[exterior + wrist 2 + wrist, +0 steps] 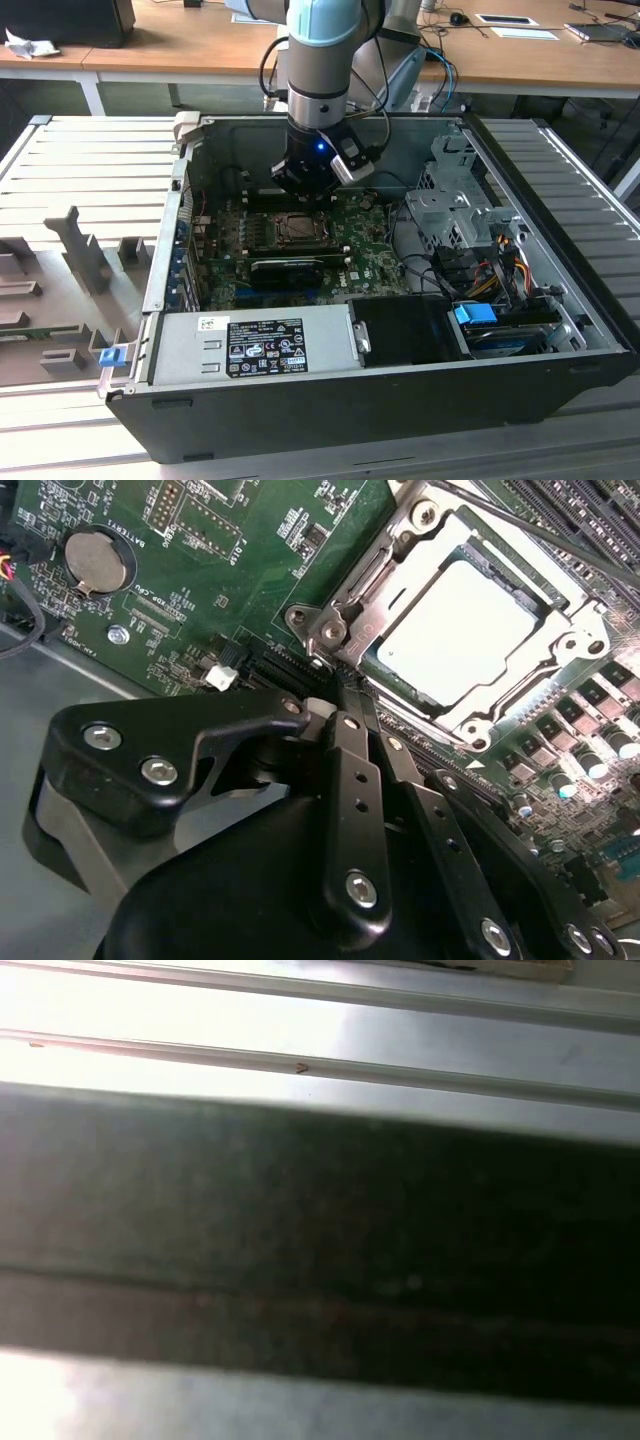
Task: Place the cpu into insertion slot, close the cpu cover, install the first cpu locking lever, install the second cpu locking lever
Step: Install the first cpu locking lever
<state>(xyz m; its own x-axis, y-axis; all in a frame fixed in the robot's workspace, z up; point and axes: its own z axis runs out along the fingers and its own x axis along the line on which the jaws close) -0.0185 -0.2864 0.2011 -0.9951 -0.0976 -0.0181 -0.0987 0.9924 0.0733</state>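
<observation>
Gripper [345, 685], fingers pinched together and empty, presses beside closed cpu cover [560, 645] over seated cpu [465, 630], apparently working a lever.

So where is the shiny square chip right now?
The cpu lies in the insertion slot under the cpu cover, just beyond the pincer in the second wrist view.

We see a ribbed metal table [80, 160] carrying the open computer case [380, 400] and grey fixture blocks [85, 255] beside it.
</observation>
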